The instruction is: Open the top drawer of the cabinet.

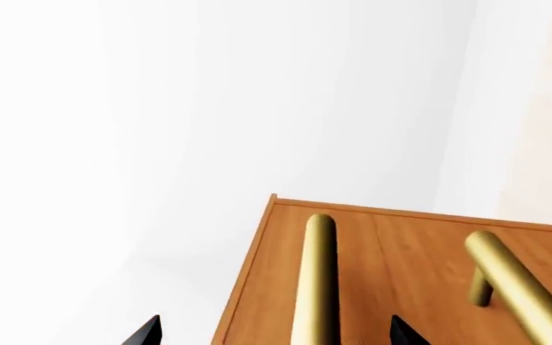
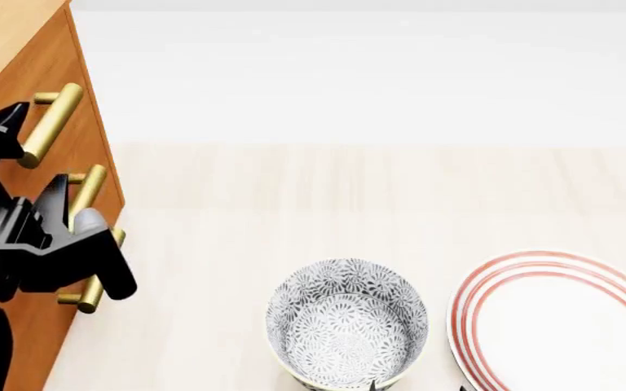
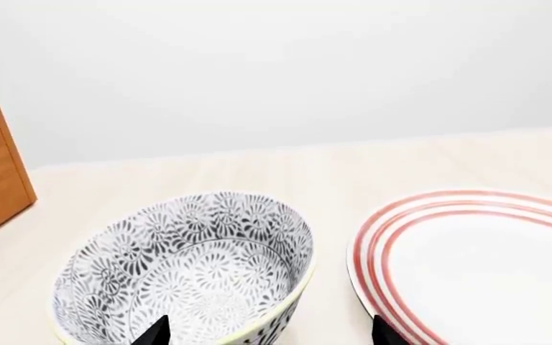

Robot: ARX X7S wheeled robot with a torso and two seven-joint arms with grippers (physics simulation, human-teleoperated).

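1. The cabinet [image 2: 68,155] stands at the far left of the tabletop [image 2: 400,187]; its top drawer [image 1: 401,251] appears shut, front flush with the one below.
2. The top drawer's brass bar handle [image 2: 52,124] runs level across the drawer front.
3. The left gripper [image 1: 274,332] faces the drawer front. In the left wrist view the bar passes between the two black fingertips [image 1: 144,332], which stand wide on either side and clear of it.
4. Judgement: the handle lies just ahead of the fingers, across the gap; advancing, then closing, should catch it.
5. The left arm is much the nearer. The right gripper [image 3: 268,332] hangs over the patterned bowl [image 3: 185,269] beside the red-ringed plate [image 3: 477,266], well apart from the cabinet, fingers spread, holding nothing.
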